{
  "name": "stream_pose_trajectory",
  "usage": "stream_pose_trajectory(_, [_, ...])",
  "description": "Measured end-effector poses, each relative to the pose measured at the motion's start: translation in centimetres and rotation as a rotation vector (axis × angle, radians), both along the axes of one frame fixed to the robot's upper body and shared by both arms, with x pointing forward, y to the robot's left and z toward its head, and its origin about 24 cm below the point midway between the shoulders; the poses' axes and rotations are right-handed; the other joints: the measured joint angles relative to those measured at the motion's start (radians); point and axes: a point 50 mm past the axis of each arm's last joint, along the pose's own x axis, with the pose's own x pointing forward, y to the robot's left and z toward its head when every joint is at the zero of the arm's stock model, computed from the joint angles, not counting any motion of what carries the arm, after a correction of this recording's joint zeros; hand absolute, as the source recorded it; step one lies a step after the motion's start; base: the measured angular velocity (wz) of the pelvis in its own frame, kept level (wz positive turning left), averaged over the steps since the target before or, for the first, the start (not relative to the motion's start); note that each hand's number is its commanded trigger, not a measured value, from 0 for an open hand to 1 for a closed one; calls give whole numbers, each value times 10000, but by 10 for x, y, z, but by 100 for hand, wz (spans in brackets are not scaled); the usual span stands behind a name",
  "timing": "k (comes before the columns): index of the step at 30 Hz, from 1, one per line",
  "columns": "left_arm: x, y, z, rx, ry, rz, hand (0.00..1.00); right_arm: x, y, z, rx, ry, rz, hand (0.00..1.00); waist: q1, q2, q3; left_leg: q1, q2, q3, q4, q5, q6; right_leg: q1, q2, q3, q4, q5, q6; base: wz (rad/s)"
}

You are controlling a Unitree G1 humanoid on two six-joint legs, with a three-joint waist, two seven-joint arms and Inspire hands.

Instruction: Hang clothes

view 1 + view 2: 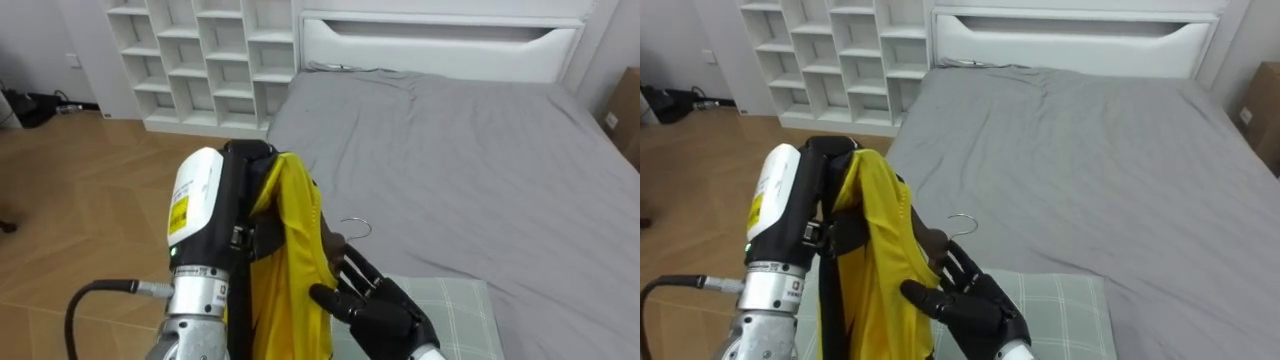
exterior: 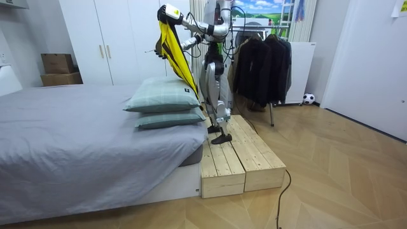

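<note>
Left eye view: a yellow garment (image 1: 290,250) drapes over the raised left hand (image 1: 243,152). Its long axis runs straight down from there and past the bottom edge. That hand grips it. The right hand (image 1: 380,318) is open at the cloth's edge, thumb in front and fingers behind. Just above its fingertips is a hanger (image 1: 337,243), whose wire hook rises clear. Beyond lie a grey bed (image 1: 470,150), a checked pillow (image 1: 455,310) and a white shelf unit (image 1: 200,60).

Room view: the robot stands on a wooden platform (image 2: 245,162) beside the bed, with a rack of dark clothes (image 2: 261,67) behind it. The garment hangs as a long strip from head height, slanting down, its lower end near the pillow.

Right eye view: the hook stands out against the grey bedding.
</note>
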Motion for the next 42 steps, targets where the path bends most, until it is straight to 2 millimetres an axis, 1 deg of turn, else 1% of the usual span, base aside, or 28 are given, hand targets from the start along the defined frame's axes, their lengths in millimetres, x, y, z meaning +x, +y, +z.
stream_pose_trajectory(1, [0, 0, 1, -7, -22, -2, 100, 0, 1, 0, -5, -7, 43, 100, -1, 15, 10, -9, -1, 0, -1, 0, 0, -9, 2, 11, -1, 0, 0, 0])
stream_pose_trajectory(4, [3, -1, 4, -125, -180, -16, 100, 0, 0, 0, -43, 9, 20, 100, -1, 53, 32, -29, -6, -15, 2, 0, 0, -15, -1, 13, -3, 0, 0, 0])
stream_pose_trajectory(7, [5, 0, 10, -202, -569, 147, 100, 0, -3, -1, -230, 140, -115, 100, 1, 60, 36, -33, -10, -13, 7, 0, 0, -16, 2, 15, -3, 0, 0, 0])
stream_pose_trajectory(11, [7, -1, 18, -307, -1051, 260, 100, 1, -10, -2, -514, 224, -252, 100, 16, 71, 31, -36, -20, -10, -19, 0, 0, -30, 13, 25, -6, 0, 0, 0])
stream_pose_trajectory(15, [8, 0, 21, -322, -1285, 354, 100, 1, -15, -3, -639, 287, -347, 100, 19, 94, 16, -35, -18, -1, -24, 0, 0, -34, 14, 25, -6, 0, 0, 0])
stream_pose_trajectory(18, [8, 0, 21, -308, -1349, 407, 100, 1, -16, -3, -695, 294, -351, 100, 31, 120, -6, -31, -18, 4, -23, 0, 0, -37, 13, 31, -6, 0, 0, 0])
stream_pose_trajectory(36, [8, 0, 22, -254, -1537, 396, 100, 2, -14, -2, -629, 256, -302, 100, 20, 120, -11, -43, -8, -12, 15, 3, 2, -40, 3, -35, -7, 0, 0, 0])
stream_pose_trajectory(37, [7, 0, 22, -263, -1558, 400, 100, 2, -14, -2, -519, 304, -349, 89, 20, 120, -11, -43, -8, -12, 15, 3, 2, -40, 4, -41, -7, 0, 0, 0])
stream_pose_trajectory(39, [8, 0, 23, -253, -1612, 403, 100, 2, -14, -2, -392, 360, -410, 27, 26, 120, -12, -46, -10, -15, 15, 4, 2, -41, 3, -56, -7, 0, 0, 0])
stream_pose_trajectory(40, [8, 0, 24, -248, -1637, 395, 100, 2, -14, -2, -354, 372, -425, 0, 27, 120, -12, -46, -12, -16, 15, 3, 2, -41, 3, -59, -7, 0, 0, 0])
stream_pose_trajectory(42, [8, 0, 24, -249, -1637, 383, 100, 2, -14, -2, -309, 383, -441, 0, 24, 121, -12, -45, -12, -16, 16, 4, 2, -41, 3, -60, -7, 0, 0, 0])
